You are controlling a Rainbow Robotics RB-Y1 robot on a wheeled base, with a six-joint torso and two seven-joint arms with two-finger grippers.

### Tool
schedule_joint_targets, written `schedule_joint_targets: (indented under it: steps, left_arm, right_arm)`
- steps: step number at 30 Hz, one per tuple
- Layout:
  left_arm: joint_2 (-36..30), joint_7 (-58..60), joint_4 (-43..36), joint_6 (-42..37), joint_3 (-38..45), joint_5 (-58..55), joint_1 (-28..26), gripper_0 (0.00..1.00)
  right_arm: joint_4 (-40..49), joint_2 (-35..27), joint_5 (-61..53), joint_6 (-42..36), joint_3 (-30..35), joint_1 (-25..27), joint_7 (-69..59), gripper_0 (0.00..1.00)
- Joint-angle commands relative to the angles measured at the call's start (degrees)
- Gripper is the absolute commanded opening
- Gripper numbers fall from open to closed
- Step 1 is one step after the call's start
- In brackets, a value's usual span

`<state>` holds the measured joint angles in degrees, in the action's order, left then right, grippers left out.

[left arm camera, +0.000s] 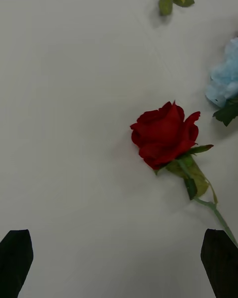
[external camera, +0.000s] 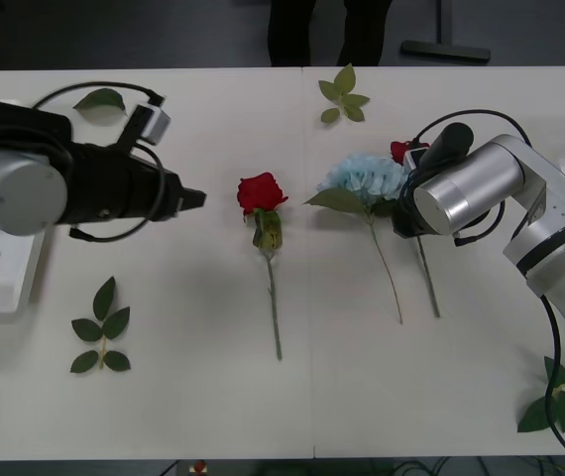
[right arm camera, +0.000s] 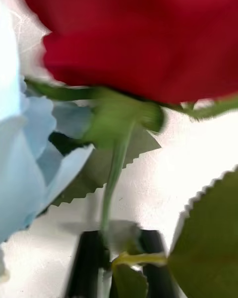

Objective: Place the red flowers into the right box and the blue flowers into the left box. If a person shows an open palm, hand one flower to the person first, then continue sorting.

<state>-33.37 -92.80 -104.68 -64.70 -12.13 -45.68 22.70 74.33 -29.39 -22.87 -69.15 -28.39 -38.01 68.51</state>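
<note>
We see a white surface (external camera: 213, 397). Middle rose (external camera: 261, 192) deep red, green stem and leaves. Hydrangea (external camera: 367, 178) pale blue with dark green leaf. Second rose (right arm camera: 148, 35) red, green sepals, beside the blue petals in the right wrist view. Loose sprigs (external camera: 101, 327) green. Left fingers (left arm camera: 17, 258) black; right fingers (right arm camera: 87, 268) black too. Arms silver and black, black cables. Left box (external camera: 15, 288) white.
</note>
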Motion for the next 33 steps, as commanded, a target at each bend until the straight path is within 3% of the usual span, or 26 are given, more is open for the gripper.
schedule_joint_targets:
  steps: [1, 10, 14, 26, 28, 33]
  left_arm:
    - [3.8, 8.3, 2.0, 4.0, -5.4, 6.8, 1.6, 0.99]
    - [10.4, 31.7, 8.6, 4.1, -17.8, 29.6, 5.7, 0.99]
    - [13.3, 37.5, 12.7, 4.1, -19.7, 33.1, 8.2, 0.99]
    - [16.8, 43.0, 19.9, 4.5, -23.5, 39.8, 11.2, 0.98]
    - [16.8, 42.9, 20.7, 5.2, -24.2, 40.4, 11.2, 0.91]
    - [16.8, 42.9, 22.6, 7.5, -25.1, 40.9, 11.2, 0.58]
  right_arm:
    - [0.7, -0.2, -0.3, 0.2, 0.6, -1.6, -0.1, 0.0]
    - [0.7, -0.7, -2.3, -1.1, 2.6, -3.4, 0.3, 0.0]
    - [2.7, -3.3, -5.4, -3.2, 4.7, -5.6, 1.5, 0.0]
    - [14.6, -22.6, -13.4, -4.8, 6.7, -7.0, 7.3, 0.0]
    - [14.4, -26.8, -14.7, -3.5, 6.9, -7.0, 9.4, 0.0]
    - [9.9, -33.7, -16.5, 0.7, 6.9, -7.0, 10.7, 0.0]
